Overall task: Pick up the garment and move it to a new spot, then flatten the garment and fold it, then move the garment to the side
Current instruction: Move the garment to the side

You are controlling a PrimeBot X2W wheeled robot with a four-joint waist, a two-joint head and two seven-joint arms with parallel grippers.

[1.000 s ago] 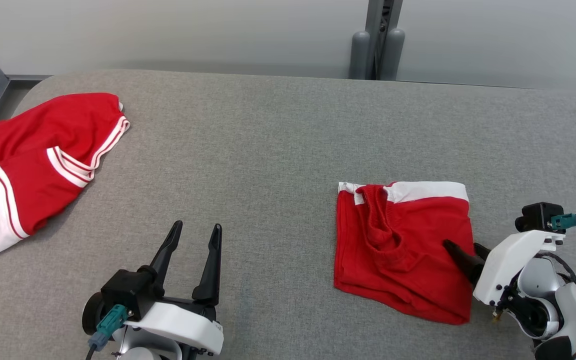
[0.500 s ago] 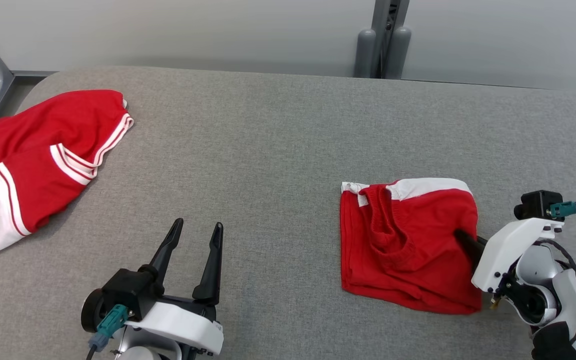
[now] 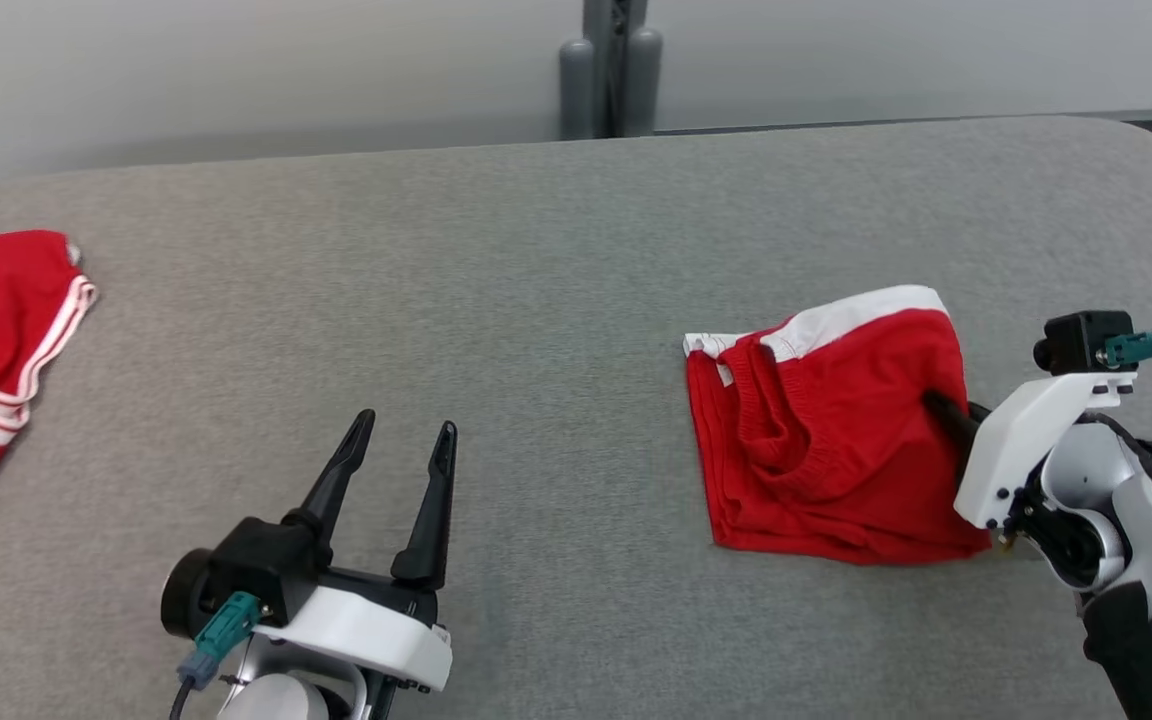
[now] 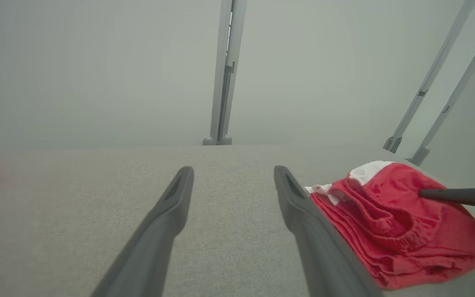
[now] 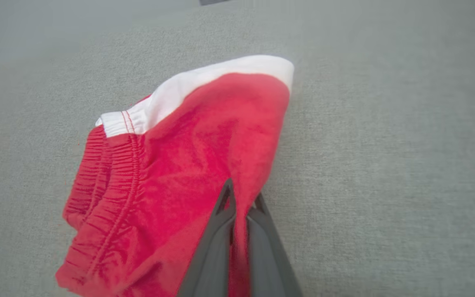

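Grey fabric-covered table (image 3: 536, 250) spans the head view, far corner rounded. Plain pale grey wall (image 3: 236, 70) stands behind. Vertical metal post (image 3: 608, 40) with two cylindrical feet: 12 o'clock. Two slanted struts (image 4: 421, 91): 2 o'clock, left wrist view.

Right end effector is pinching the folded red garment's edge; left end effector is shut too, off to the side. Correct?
No: the left end effector is open, fingers spread, as the head view shows. The right end effector does pinch the folded red garment at its edge.

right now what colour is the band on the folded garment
White, against the red garment; the band shows best in the right wrist view.
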